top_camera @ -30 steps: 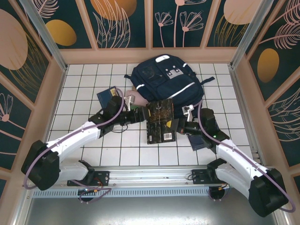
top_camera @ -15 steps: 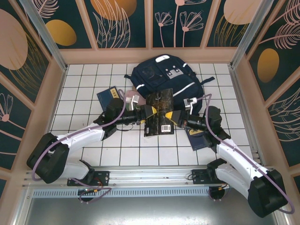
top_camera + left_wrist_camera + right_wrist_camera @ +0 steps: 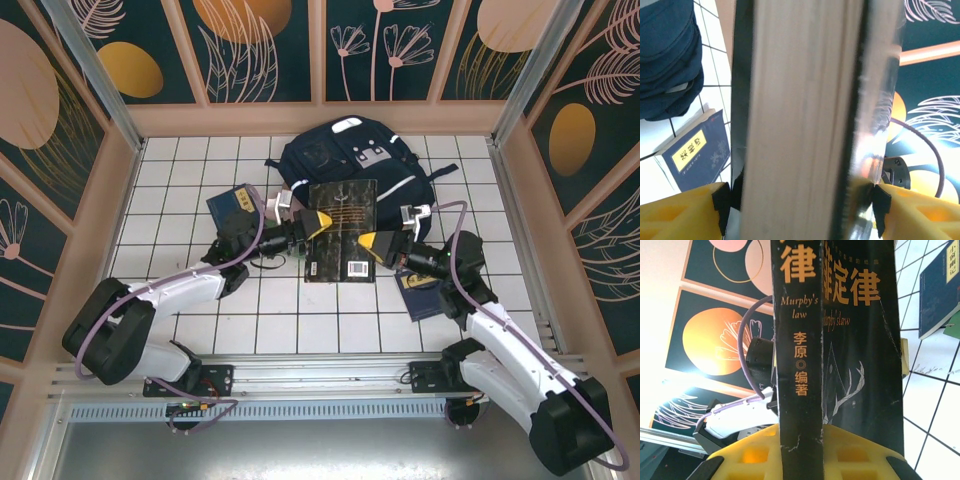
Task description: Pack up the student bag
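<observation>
Looking down, you see a white-tiled table (image 3: pixel 180 170) walled by floral panels (image 3: pixel 265 50), student bag (image 3: pixel 350 160) at its far middle. Left wrist: left pincer (image 3: pixel 801 202) clamps the black book (image 3: pixel 800 100) by its pages. Right wrist: right pincer (image 3: pixel 805 452) pinches its spine.

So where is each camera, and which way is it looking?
Top: above and behind the arms, looking down at the table, bag and book; left arm and right arm show.
Left wrist: on the left arm, facing the book's page edge; left jaws at the bottom.
Right wrist: on the right arm, facing the book's spine; right jaws at the bottom.
Shared: all three see the book.
</observation>
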Robot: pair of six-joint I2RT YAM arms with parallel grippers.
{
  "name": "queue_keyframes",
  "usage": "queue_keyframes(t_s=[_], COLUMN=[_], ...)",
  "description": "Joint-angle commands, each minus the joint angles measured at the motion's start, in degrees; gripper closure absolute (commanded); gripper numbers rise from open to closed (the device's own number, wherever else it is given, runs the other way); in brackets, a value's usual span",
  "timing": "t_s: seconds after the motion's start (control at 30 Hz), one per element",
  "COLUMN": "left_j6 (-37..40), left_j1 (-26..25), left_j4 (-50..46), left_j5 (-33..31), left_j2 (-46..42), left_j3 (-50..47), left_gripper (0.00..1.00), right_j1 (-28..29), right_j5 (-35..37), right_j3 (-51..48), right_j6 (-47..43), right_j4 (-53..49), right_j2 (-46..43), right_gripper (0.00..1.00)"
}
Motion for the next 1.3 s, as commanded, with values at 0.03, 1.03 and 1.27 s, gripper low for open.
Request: queue_keyframes(t_s=[0.03,1.03,1.27], left_j6=[5.87,3.63,6.24], left_j1=[0.34,0.33,0.27], left_j4=[-6.28,1.59,-0.12], left_j5=[-2.02,-0.81,-2.84], left_j2=[-3.09,-4.03,-4.8], left_j3=[1.82,1.12,-0.21], left_gripper=[0.17,0.65,1.0], right_j1=[-0.79,-2.46,-3.3], right_j5=[-1.38,0.02,0.89], right_j3=[0.94,4.59,6.2], right_j6=[-0.11,-11.14,-13.34], right_j4=[0.78,-14.76,-17.42], right_j2=[-1.24,0.49,2.0], right_gripper=[1.0,1.0,0.84])
